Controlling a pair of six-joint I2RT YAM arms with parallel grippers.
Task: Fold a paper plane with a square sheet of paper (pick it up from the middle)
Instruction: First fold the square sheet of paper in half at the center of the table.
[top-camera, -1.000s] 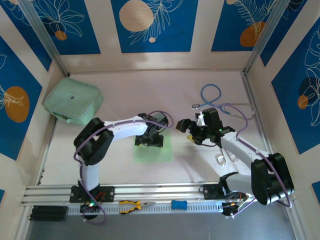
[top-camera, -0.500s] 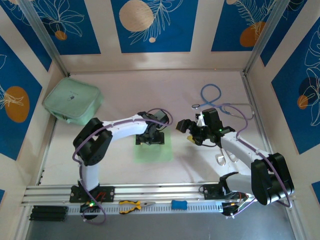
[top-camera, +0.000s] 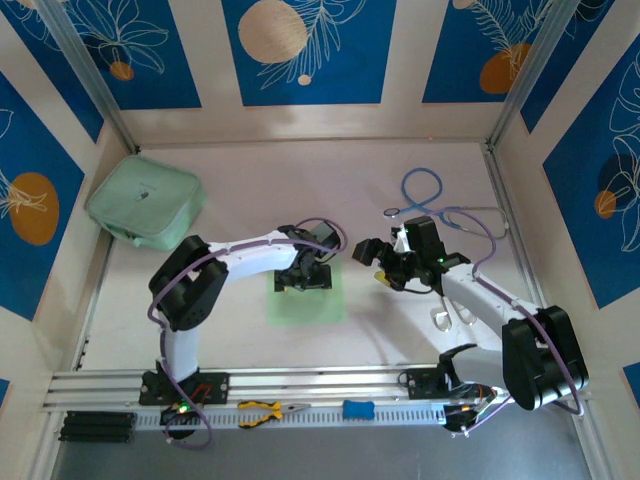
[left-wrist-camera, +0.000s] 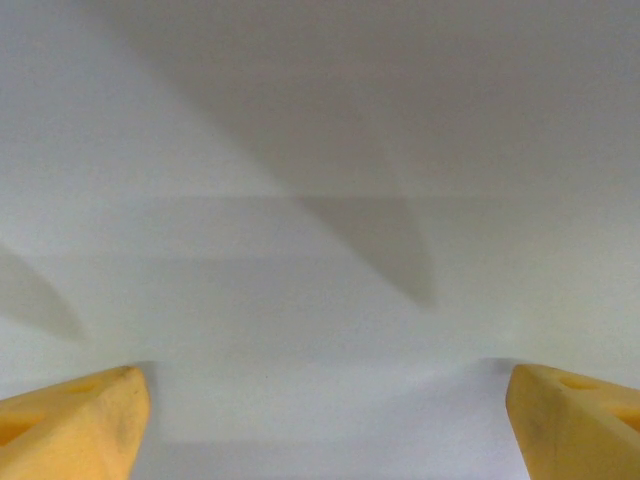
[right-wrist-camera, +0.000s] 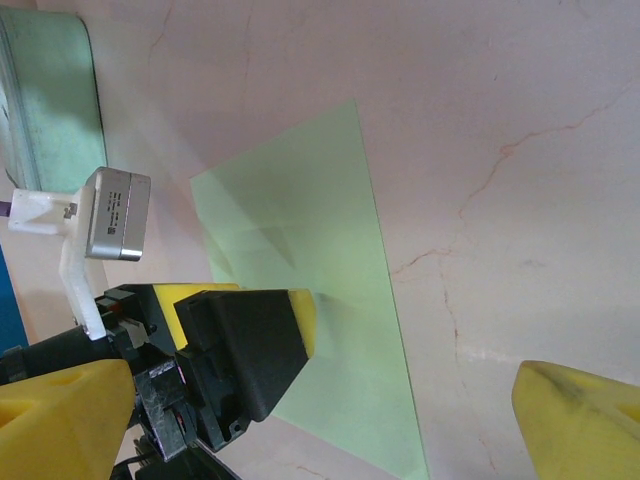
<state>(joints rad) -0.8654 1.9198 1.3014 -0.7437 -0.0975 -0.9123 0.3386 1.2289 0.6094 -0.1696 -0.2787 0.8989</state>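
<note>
left gripper (top-camera: 303, 279), jaws wide apart, sits low over the paper (top-camera: 312, 303) at its 12 o'clock edge. the paper lies flat near table centre. right gripper (top-camera: 366, 252), also spread, hovers at the paper's 2 o'clock. pouch (top-camera: 145, 203) at 10 o'clock.

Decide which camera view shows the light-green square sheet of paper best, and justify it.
Top external: the square sheet of paper lies flat with nearly its whole outline visible, the left gripper over its far edge. Right wrist shows it slanted, partly hidden by that gripper. Left wrist gives a pale close-up surface without edges.
</note>
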